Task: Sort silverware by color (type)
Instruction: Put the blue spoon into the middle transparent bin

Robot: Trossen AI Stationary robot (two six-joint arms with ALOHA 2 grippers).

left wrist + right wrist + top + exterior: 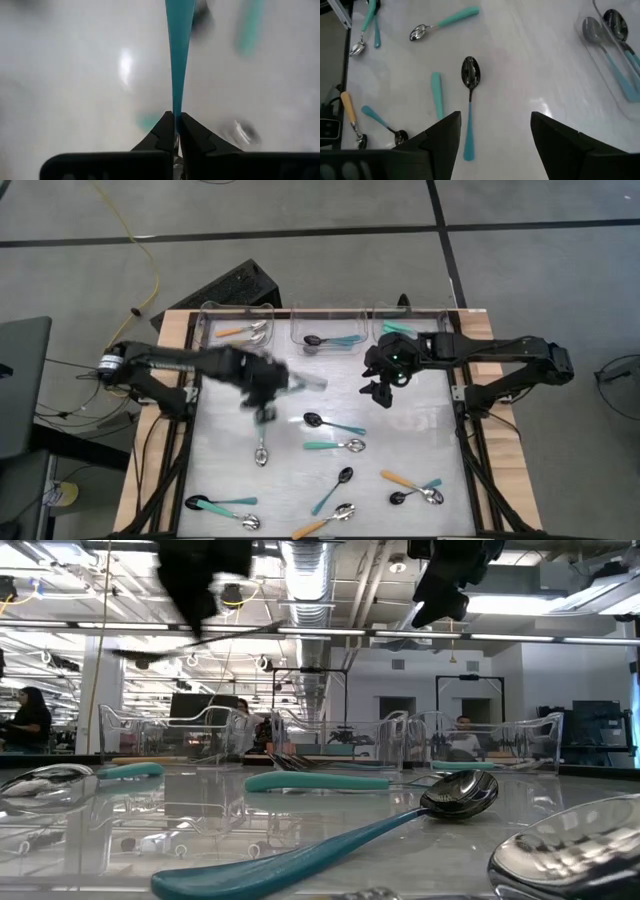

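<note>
Left pincer (174,131) clamped on teal spoon (179,55) handle, lifted near middle bin (327,323). Keep level, drop gently. Right pincer (492,137) apart, idle.

You have a teal handle (179,55) pinched between dark fingers (162,132). Below the other arm, a black-bowled spoon (469,97) has a blue-teal handle; a neighbouring spoon (351,116) has an orange one (its bowl too dark to tell). The table (420,435) is glossy pale grey.
</note>
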